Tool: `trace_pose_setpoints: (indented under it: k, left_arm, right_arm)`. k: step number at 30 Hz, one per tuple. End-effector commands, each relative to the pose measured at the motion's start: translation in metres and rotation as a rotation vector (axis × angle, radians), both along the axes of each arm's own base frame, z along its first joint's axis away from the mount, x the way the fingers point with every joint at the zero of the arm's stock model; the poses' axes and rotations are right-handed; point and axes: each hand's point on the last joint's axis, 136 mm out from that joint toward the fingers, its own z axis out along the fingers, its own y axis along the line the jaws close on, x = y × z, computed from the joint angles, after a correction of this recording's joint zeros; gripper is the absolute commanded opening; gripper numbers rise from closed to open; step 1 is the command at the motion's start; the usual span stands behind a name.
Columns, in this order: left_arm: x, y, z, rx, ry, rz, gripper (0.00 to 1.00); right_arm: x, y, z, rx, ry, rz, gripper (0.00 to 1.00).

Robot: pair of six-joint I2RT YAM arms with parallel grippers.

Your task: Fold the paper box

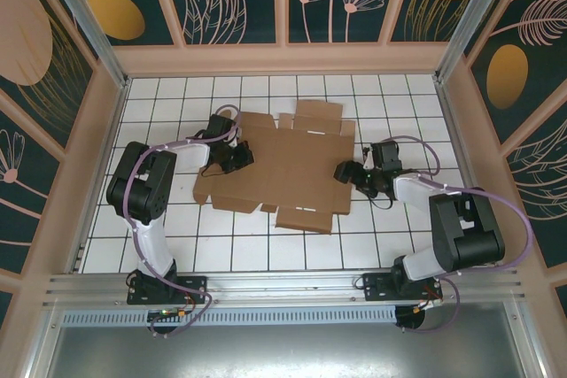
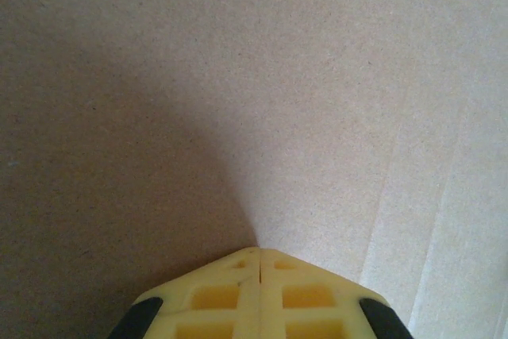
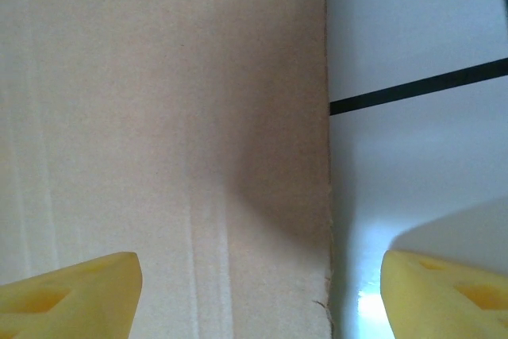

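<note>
Yellow fingers (image 2: 214, 298) of the left tool (image 2: 259, 258) are pressed shut, tips down on the paper box (image 1: 283, 161), probably touching it. That flat brown sheet lies in the middle of the bench (image 1: 266, 250), its long axis running arm to arm. The right tool (image 3: 258, 291) gapes open astride the sheet's right edge, one finger over cardboard, one over tile, so it seems best placed to lift that flap.

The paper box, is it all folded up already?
No, the paper box lies spread out as a sheet on the tiled table, with its flaps sticking out at the sides.
</note>
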Motion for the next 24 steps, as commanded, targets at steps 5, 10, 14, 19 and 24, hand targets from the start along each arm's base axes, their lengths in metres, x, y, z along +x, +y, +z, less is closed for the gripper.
trace_pose_setpoints:
  k: [5, 10, 14, 19, 24]
  left_arm:
    - [-0.031, 0.011, -0.032, 0.049, 0.107, 0.000, 0.03]
    - [-0.029, 0.011, -0.025, 0.043, 0.091, 0.002, 0.02]
    - [-0.039, 0.012, -0.027, 0.028, 0.105, 0.007, 0.02]
    - [-0.049, 0.012, -0.021, -0.009, 0.103, 0.028, 0.01]
    - [-0.064, 0.010, -0.017, -0.029, 0.100, 0.039, 0.00]
  right_arm:
    - [-0.017, 0.049, 0.017, 0.307, -0.003, 0.142, 0.76]
    - [-0.015, 0.049, 0.026, 0.312, -0.033, 0.147, 0.71]
    - [-0.011, 0.029, 0.003, 0.105, 0.009, 0.094, 0.58]
    - [-0.007, 0.013, -0.017, -0.155, 0.046, 0.102, 0.44]
    - [0.003, 0.018, -0.015, -0.365, 0.023, 0.158, 0.27]
